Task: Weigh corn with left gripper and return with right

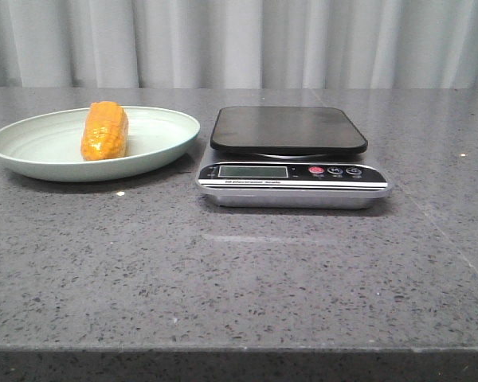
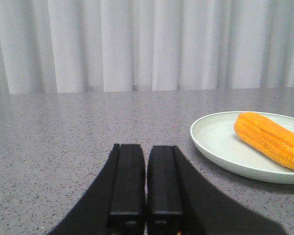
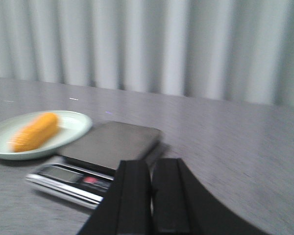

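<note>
The corn (image 1: pixel 104 130) lies in the pale green plate (image 1: pixel 163 147) at about 9 o'clock from the scale (image 1: pixel 291 159) on the grey counter (image 1: pixel 239 270). It looks like glossy plastic: likely light, stiff and somewhat slippery, so a grip across its thick middle seems safest. The left gripper (image 2: pixel 146 183) and right gripper (image 3: pixel 151 196) both have their fingers pressed together, holding nothing.
</note>
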Available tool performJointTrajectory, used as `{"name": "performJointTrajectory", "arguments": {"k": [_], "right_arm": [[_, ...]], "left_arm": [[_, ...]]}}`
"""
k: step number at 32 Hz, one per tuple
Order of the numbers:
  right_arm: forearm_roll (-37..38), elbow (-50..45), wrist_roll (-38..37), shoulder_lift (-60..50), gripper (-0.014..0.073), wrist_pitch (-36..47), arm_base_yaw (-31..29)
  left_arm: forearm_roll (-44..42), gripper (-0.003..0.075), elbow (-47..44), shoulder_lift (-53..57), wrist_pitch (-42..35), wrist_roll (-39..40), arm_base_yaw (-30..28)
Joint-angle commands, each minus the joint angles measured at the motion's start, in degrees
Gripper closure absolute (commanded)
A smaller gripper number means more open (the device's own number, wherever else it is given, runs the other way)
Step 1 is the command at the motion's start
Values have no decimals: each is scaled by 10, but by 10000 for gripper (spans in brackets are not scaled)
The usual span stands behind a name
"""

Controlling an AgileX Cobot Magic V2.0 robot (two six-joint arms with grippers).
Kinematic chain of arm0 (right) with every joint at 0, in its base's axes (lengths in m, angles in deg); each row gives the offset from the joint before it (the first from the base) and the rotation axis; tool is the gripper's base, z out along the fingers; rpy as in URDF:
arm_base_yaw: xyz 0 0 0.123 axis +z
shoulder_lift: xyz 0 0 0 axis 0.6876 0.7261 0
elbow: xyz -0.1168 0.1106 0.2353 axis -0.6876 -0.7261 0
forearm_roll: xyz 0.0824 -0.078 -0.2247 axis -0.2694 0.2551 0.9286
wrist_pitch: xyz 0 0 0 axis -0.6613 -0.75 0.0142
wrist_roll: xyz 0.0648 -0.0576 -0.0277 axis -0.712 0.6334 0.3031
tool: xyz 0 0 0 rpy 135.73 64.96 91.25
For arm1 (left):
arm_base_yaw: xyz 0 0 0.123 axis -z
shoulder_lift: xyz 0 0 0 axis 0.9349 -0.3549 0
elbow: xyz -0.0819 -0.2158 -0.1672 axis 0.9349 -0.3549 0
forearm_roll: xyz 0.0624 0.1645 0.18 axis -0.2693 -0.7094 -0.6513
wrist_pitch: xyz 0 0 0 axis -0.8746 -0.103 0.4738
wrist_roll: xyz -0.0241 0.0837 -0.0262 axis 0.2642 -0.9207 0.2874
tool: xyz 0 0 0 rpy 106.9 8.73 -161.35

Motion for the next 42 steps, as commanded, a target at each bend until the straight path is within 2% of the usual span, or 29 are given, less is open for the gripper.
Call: {"name": "performJointTrajectory", "arguments": {"k": [1,5,9,17,42], "right_arm": [[-10,-18,4,8,421,71,-79],[-30,-72,4,7,421,117,-139],[-47,-114,11,-13,421,160,-158],[-98,-125,129,-24,421,153,-160],[-96,-125,113,-24,421,156,-161]], "left_arm": [[1,594,-4,11,-47,1,-1],[1,594,-4,11,-47,1,-1],[1,594,-4,11,-47,1,-1],[1,594,-4,11,-47,1,-1],[1,594,-4,11,-47,1,-1]]}}
